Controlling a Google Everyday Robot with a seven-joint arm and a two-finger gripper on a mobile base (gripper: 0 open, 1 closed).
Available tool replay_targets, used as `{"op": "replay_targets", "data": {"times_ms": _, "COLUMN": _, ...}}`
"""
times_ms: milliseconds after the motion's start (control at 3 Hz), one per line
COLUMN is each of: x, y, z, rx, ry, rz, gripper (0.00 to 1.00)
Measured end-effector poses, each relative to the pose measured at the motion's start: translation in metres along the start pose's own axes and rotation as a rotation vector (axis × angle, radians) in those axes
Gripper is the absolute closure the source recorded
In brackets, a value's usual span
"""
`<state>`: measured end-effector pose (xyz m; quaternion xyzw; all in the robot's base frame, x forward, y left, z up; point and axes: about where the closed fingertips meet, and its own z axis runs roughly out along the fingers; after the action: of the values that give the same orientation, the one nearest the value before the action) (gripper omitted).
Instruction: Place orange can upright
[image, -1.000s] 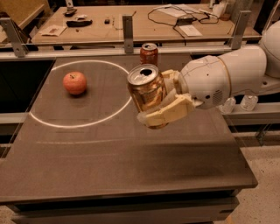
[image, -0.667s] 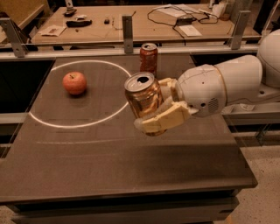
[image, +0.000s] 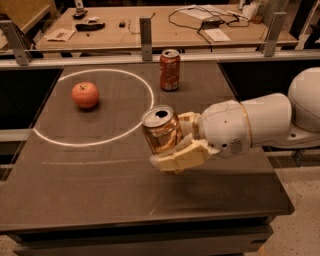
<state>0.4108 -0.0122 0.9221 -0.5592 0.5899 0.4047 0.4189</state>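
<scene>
The orange can (image: 161, 131) is golden-orange with a silver top that has an open mouth. It is held upright, tilted slightly, over the dark table (image: 100, 190) near its middle. My gripper (image: 175, 145) comes in from the right on a white arm and is shut on the can. One cream finger (image: 181, 157) runs under and in front of the can, the other sits behind it. The can's base is clear of the table.
A darker red can (image: 170, 69) stands upright at the back of the table. A red-orange apple (image: 85, 95) lies at the left inside a white painted circle (image: 90, 142). Metal posts (image: 145, 32) and a cluttered wooden bench stand behind.
My gripper has carried the orange can down and toward the front of the table, a little to the left. The apple and the red can have not moved.
</scene>
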Motion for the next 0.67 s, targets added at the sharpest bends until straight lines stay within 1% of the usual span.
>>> {"op": "replay_targets", "data": {"times_ms": 333, "x": 0.021, "y": -0.004, "z": 0.007, "rx": 0.026, "ry": -0.049, "rz": -0.018, "gripper": 1.00}}
{"op": "replay_targets", "data": {"times_ms": 667, "x": 0.046, "y": -0.008, "z": 0.012, "rx": 0.049, "ry": -0.084, "rz": -0.021, "gripper": 1.00}}
